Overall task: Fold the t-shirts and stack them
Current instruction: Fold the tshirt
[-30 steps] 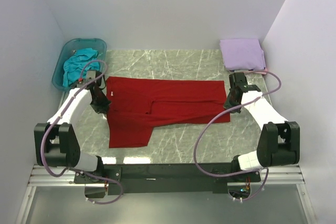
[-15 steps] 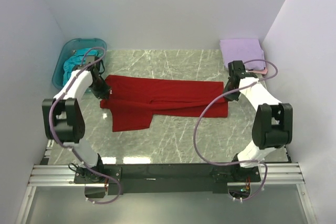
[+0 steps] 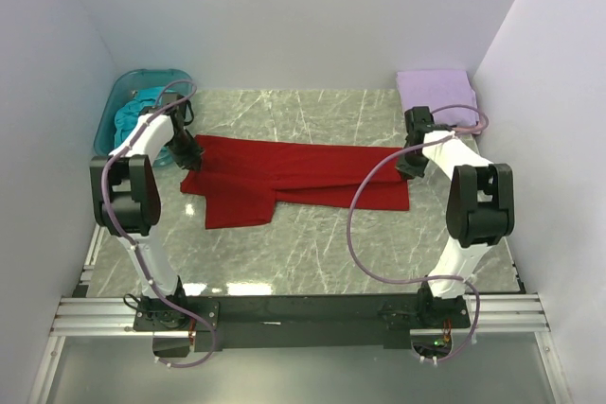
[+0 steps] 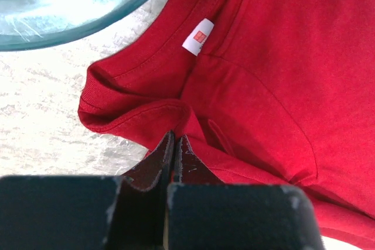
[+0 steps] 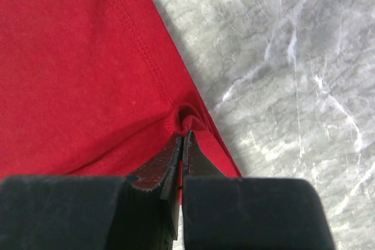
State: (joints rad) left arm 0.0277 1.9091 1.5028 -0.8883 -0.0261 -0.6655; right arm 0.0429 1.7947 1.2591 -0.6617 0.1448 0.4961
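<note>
Both arms reach farther up the table [image 3: 331,243] than a second ago, dragging the deep red t-shirt [image 3: 303,172] with them; left pincer [image 4: 174,141] pinches its shoulder fold, right pincer [image 5: 183,136] its hem corner; uneven pulling could skew the fold, or thin cloth slip free; beyond, lavender t-shirt [image 3: 436,94] lies folded, teal t-shirt [image 3: 133,118] in the tub [image 3: 151,73].

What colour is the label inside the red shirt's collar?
White with a red mark; the label of the red shirt shows best in the left wrist view.
</note>
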